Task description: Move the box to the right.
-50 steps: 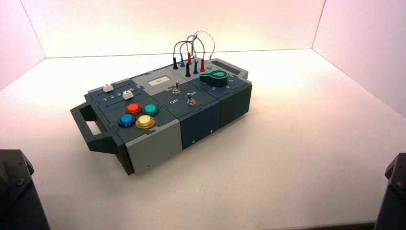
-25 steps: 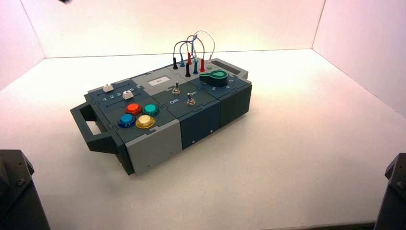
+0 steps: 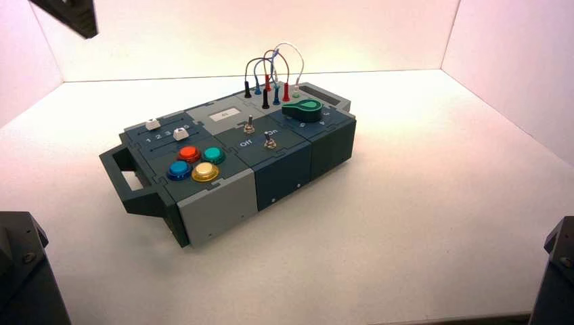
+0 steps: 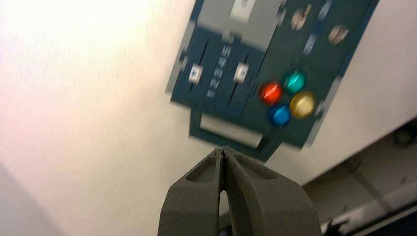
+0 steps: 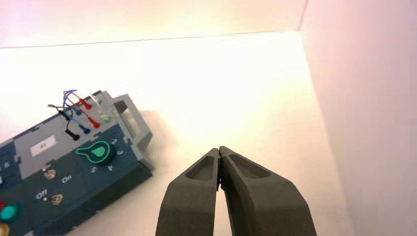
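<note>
The box (image 3: 237, 156) lies slanted on the white table, left of the middle, with its dark end handle (image 3: 125, 169) toward the near left. On its top are coloured buttons (image 3: 196, 162), two toggle switches, a green knob (image 3: 302, 108) and looped wires (image 3: 274, 68). My left gripper (image 4: 223, 150) is shut and empty, held high over the table just off the handle (image 4: 228, 130) end of the box (image 4: 275, 64). Part of the left arm (image 3: 68, 17) shows at the top left. Shut on nothing, my right gripper (image 5: 219, 149) hangs above bare table to the right of the box (image 5: 74, 167).
White walls (image 3: 514, 68) close in the table at the back and both sides. Dark arm mounts stand at the near left (image 3: 20, 271) and near right (image 3: 558, 271) corners. Open table surface (image 3: 420, 203) stretches to the right of the box.
A dark part of the left arm has come into the high view at the top left. The box has not moved.
</note>
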Tool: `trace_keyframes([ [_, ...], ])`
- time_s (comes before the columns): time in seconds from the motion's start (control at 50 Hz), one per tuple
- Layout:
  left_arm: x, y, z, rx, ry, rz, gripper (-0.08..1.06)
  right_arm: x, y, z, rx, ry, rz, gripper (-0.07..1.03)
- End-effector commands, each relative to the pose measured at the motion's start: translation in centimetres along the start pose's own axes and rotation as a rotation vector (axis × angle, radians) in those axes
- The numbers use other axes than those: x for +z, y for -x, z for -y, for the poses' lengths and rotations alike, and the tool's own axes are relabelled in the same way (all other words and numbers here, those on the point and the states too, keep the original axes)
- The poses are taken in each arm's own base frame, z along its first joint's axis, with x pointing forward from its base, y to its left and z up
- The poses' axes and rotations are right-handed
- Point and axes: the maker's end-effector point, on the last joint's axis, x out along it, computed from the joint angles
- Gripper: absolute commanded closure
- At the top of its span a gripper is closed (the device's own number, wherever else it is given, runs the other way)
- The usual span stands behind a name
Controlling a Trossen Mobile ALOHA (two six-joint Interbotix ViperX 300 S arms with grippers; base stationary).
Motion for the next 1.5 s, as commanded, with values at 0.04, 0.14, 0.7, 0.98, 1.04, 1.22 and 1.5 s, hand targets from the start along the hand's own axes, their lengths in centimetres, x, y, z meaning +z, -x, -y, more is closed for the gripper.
trace_keyframes([
  [0.04, 0.0, 0.1, -0.6, 0.022, -0.043, -0.063, 1.01, 1.7, -0.5, -1.0, 0.034, 0.019, 0.006, 0.98],
  [0.14, -0.2, -0.4, -0.8, 0.031, -0.060, -0.107, 1.01, 2.0, -1.3, -2.3, 0.072, 0.046, -0.012, 0.98],
  [0.7, -1.3, -5.4, -0.7, 0.001, -0.078, -0.281, 1.01, 5.2, -6.0, -5.6, 0.138, 0.085, -0.070, 0.98],
  [0.98, -2.5, -8.0, -1.7, 0.039, -0.070, -0.415, 1.01, 5.6, -7.0, -6.6, 0.156, 0.097, -0.075, 0.98],
  [1.04, -2.7, -8.5, -2.0, 0.056, -0.063, -0.435, 1.01, 5.4, -7.0, -6.5, 0.155, 0.097, -0.078, 0.98],
  [1.22, -2.5, -10.3, -2.1, 0.065, -0.026, -0.456, 1.01, 5.1, -6.8, -6.5, 0.157, 0.098, -0.077, 0.98],
  [1.5, -2.7, -11.6, -2.1, 0.063, -0.013, -0.477, 1.01, 6.2, -5.9, -6.6, 0.161, 0.115, -0.043, 0.98],
])
